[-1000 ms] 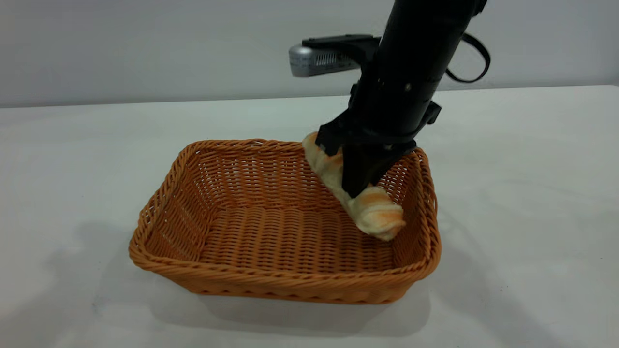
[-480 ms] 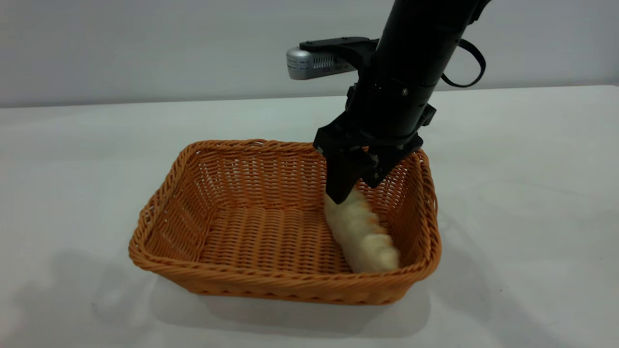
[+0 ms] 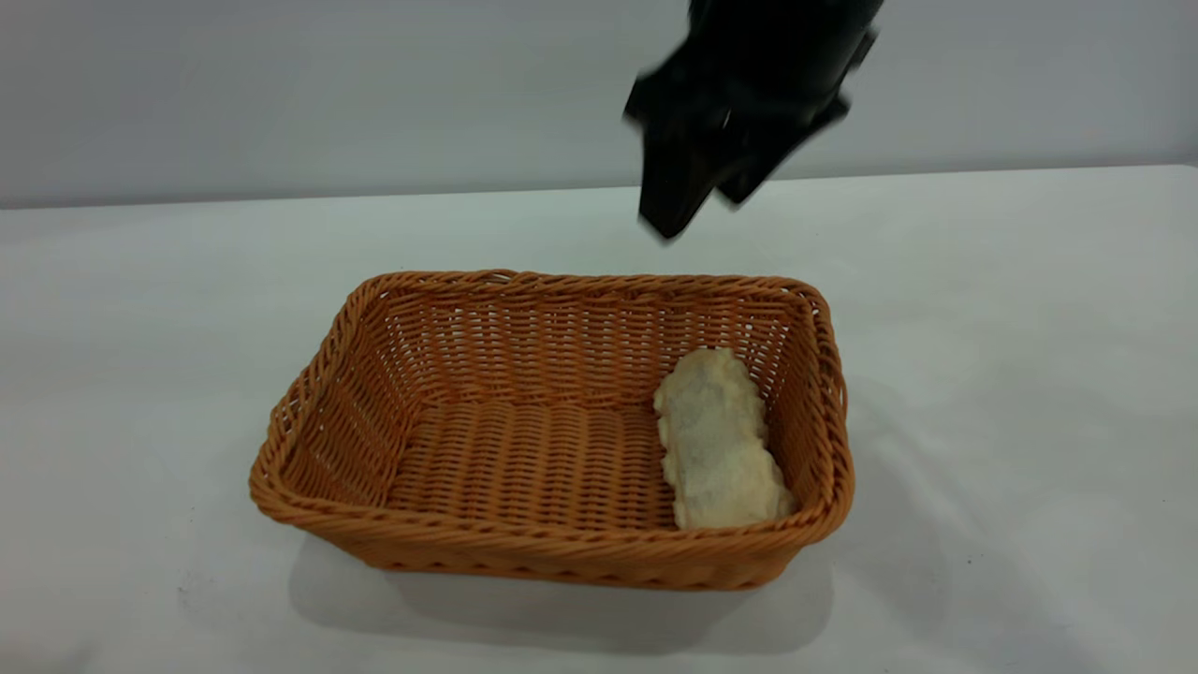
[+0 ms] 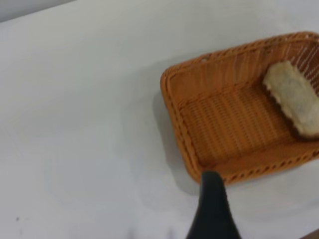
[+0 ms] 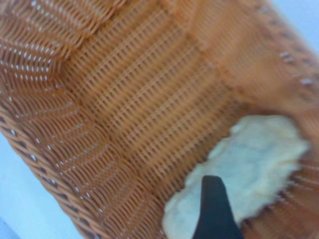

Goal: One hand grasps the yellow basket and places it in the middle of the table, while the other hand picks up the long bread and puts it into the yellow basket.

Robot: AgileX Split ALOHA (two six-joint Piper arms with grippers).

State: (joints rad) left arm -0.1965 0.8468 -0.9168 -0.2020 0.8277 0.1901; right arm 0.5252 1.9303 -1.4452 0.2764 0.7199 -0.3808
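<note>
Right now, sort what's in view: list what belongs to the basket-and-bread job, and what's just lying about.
Belongs to the job:
- yellow basket on the table
- long bread, inside the basket by one end wall, pale underside up
- right gripper, raised above the basket, holding nothing
- left gripper, near the basket

Lying about:
- nothing else visible

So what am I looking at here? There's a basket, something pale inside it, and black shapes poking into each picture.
It is a robot with two arms at a white table. One picture is taken from outside, facing the arms; the other two come from cameras on the arms' wrists. The woven yellow basket stands on the table. The pale thing is the long bread, lying inside against the basket's right end, floury underside up. The black shape above the basket is the right gripper, holding nothing. The black tip in the left wrist view is one of the left arm's fingers, beside the basket, also holding nothing.
</note>
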